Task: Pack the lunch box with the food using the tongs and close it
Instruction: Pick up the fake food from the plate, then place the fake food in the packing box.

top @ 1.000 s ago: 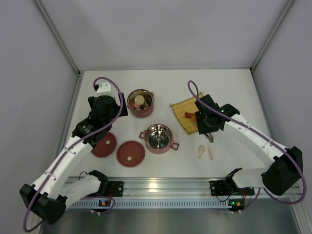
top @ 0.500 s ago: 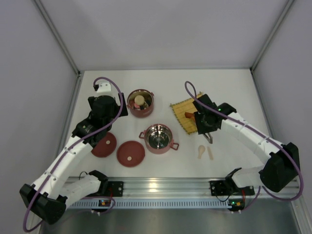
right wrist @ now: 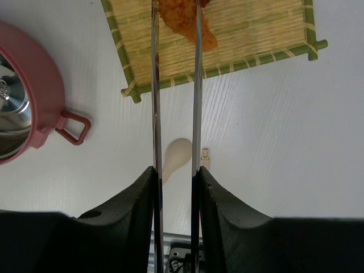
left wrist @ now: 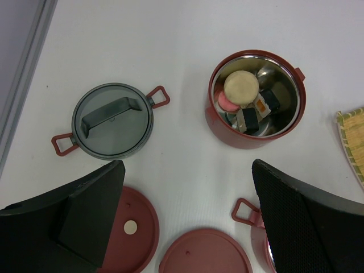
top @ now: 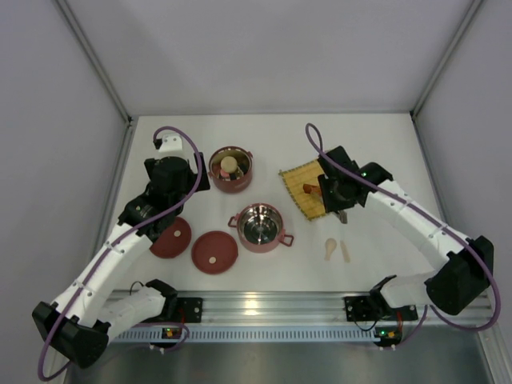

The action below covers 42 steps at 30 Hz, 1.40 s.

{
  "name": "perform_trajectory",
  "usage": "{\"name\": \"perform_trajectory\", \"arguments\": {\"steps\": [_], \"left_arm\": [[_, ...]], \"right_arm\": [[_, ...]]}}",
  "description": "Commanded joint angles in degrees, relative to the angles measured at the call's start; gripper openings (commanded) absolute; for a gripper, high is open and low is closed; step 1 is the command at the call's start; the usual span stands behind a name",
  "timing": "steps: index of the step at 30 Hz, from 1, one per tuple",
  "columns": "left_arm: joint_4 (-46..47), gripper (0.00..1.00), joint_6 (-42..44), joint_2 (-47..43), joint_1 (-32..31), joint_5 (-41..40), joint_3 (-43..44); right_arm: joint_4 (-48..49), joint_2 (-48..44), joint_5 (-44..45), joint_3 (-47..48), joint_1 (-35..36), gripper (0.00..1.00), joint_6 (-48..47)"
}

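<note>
Right gripper [right wrist: 175,170]: clamped on the tongs [right wrist: 196,102], both thin steel blades pinched.
Left gripper [left wrist: 186,166]: spread wide, nothing held, above the flat lids [left wrist: 205,253].
Empty bowl [top: 258,226]: mirror-bright lining, pink wall, near the mat [right wrist: 256,28].
Orange piece [right wrist: 181,18]: rough, crumbed, bracketed by the blades on the ribbed woven mat.
Risk: slipping from smooth blades if squeezed off-centre.
Filled bowl [left wrist: 227,132]: farthest, food [left wrist: 250,102] already packed inside.

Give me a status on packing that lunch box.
Done: the far bowl already holds several food pieces. In hand: the right gripper holds the tongs, their tips at the orange piece on the mat. Left: the near bowl is empty, the lids lie on the table, and nothing is stacked or closed.
</note>
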Motion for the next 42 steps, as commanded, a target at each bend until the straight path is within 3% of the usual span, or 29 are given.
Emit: {"name": "perform_trajectory", "arguments": {"steps": [1, 7, 15, 20, 33, 39, 42], "left_arm": [[0.9, 0.99, 0.1, 0.2, 0.1, -0.8, 1.0], [1.0, 0.99, 0.2, 0.2, 0.0, -0.9, 1.0], [0.9, 0.99, 0.2, 0.4, 0.1, -1.0, 1.0], [1.0, 0.99, 0.2, 0.4, 0.1, -1.0, 1.0], [0.8, 0.99, 0.1, 0.5, 0.0, -1.0, 1.0], [0.8, 0.99, 0.1, 0.6, 0.0, -1.0, 1.0], [0.7, 0.99, 0.1, 0.7, 0.0, -1.0, 1.0]], "right_arm": [[-1.2, -2.8, 0.9, 5.4, -0.6, 0.17, -0.4], [-2.7, -3.9, 0.3, 8.0, -0.6, 0.17, -0.4], [-2.9, -6.3, -11.5, 9.8, -0.1, 0.15, 0.1], [-1.5, -6.6, -18.1, 10.1, 3.3, 0.14, 1.0], [0.6, -3.5, -19.1, 12.5, 14.0, 0.15, 4.5], [2.1, -1.8, -17.9, 10.7, 17.8, 0.21, 5.6], [2.3, -1.7, -17.4, 10.7, 18.4, 0.30, 6.0]]}}
